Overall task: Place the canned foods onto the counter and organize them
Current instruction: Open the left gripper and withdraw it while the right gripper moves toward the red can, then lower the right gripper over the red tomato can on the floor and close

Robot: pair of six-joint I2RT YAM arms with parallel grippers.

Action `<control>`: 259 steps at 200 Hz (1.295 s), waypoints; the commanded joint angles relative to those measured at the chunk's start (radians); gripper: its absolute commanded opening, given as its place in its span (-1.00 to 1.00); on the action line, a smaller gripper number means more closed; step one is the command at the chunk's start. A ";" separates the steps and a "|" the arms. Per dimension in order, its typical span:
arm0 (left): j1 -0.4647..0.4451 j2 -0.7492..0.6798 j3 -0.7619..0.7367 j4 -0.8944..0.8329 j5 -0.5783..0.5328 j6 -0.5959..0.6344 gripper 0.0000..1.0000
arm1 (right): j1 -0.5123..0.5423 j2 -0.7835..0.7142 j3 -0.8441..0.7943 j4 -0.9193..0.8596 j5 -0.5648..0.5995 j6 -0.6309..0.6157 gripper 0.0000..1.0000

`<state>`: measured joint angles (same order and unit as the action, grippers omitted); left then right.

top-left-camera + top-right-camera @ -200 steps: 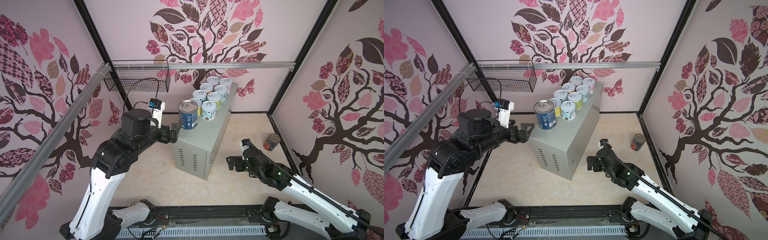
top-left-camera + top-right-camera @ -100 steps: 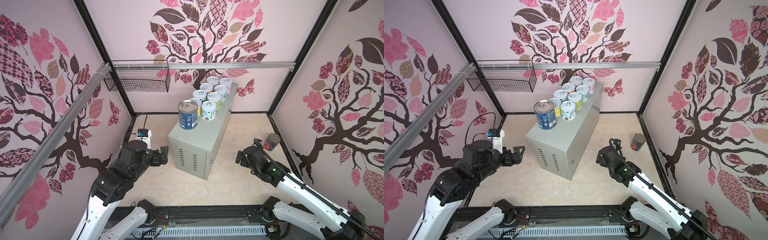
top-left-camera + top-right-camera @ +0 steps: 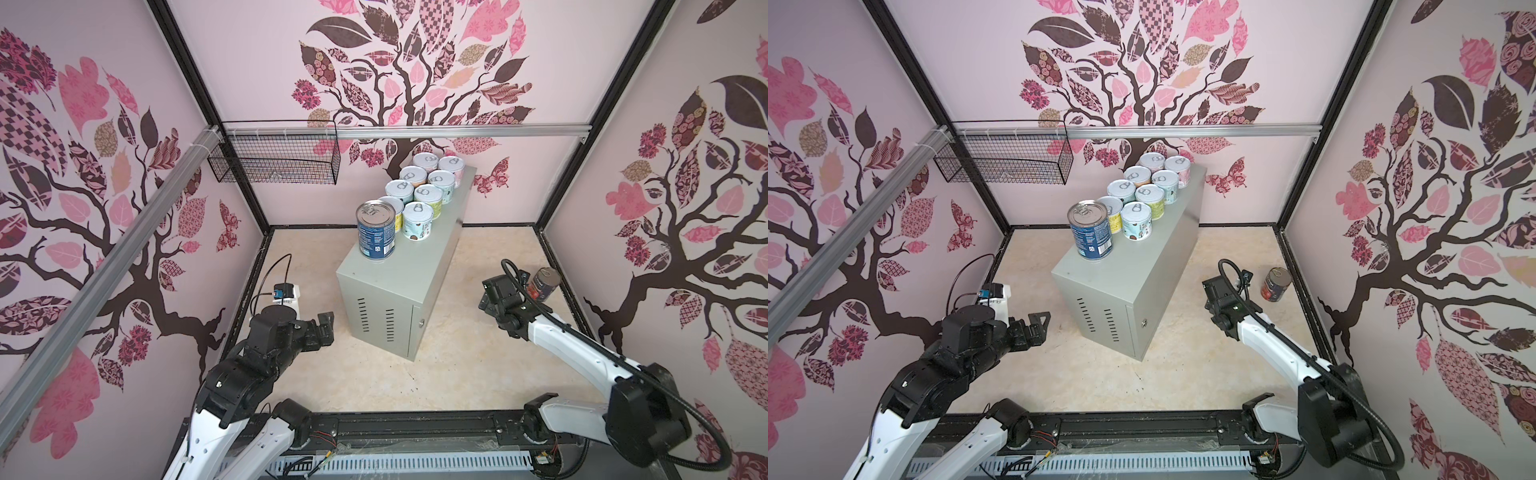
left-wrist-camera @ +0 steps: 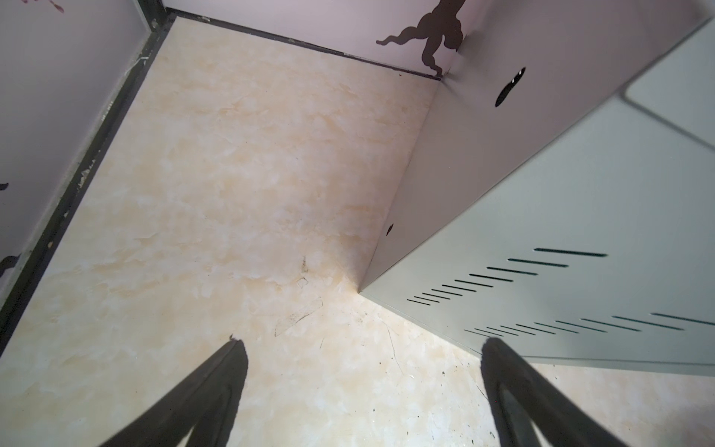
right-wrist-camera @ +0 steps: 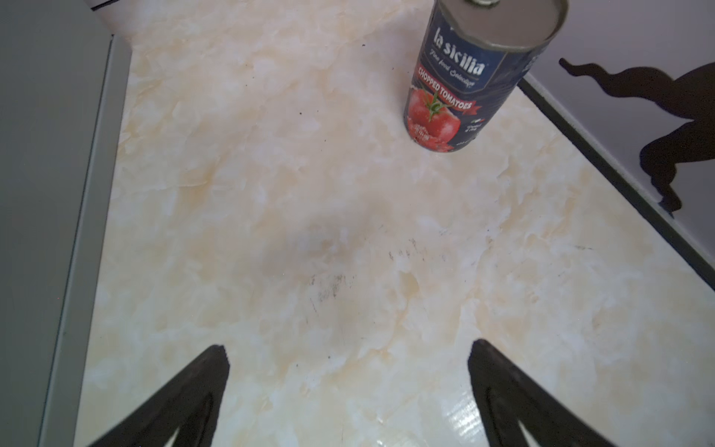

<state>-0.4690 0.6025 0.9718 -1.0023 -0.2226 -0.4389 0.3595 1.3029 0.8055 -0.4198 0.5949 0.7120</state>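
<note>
The right gripper (image 5: 348, 345), spread wide and empty, could tip the tall dark tomato can (image 5: 476, 77) ahead by bumping its side.

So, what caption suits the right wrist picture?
Open jaws hover above the floor, an upright chopped-tomatoes can standing ahead.

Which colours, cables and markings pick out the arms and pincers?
Both arms have white shells and black joints. The left arm carries a white camera box with a blue plug; the right arm has a thick black hose. The left pincer and right pincer are black, tapering to narrow tips.
</note>
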 commanded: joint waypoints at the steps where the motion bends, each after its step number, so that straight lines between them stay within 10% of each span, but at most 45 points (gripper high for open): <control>1: 0.007 -0.035 -0.055 0.059 0.014 -0.001 0.96 | -0.040 0.105 0.093 0.044 0.071 -0.020 1.00; 259: 0.066 0.102 -0.100 0.169 0.024 -0.096 0.96 | -0.366 0.409 0.171 0.329 0.049 -0.167 1.00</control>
<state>-0.4099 0.7319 0.8993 -0.8845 -0.2039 -0.5270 0.0219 1.6810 0.9325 -0.1234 0.6266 0.5671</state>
